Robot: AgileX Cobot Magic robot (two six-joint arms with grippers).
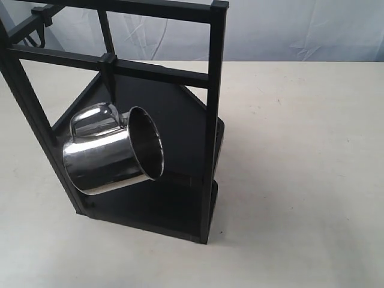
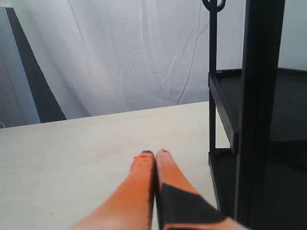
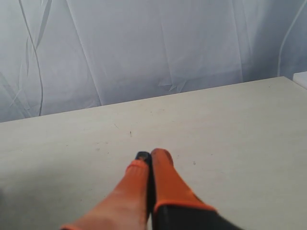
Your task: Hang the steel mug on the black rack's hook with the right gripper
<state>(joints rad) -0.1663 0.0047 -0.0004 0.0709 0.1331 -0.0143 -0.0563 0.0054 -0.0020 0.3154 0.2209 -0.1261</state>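
The steel mug (image 1: 114, 150) hangs tilted by its looped handle from the hook (image 1: 109, 81), a prong below a square clamp block on the crossbar of the black rack (image 1: 213, 108). Its open mouth faces right. No gripper shows in the exterior view. In the left wrist view my left gripper (image 2: 154, 154) is shut with nothing in it, over the pale table, beside the rack (image 2: 259, 120). In the right wrist view my right gripper (image 3: 151, 155) is shut and empty above bare table, with neither mug nor rack in that view.
The pale tabletop (image 1: 300, 180) spreads to the right of the rack. A white cloth backdrop (image 3: 153, 48) hangs behind the table. A second hook with a ring (image 2: 214, 5) sits at the rack's upper bar.
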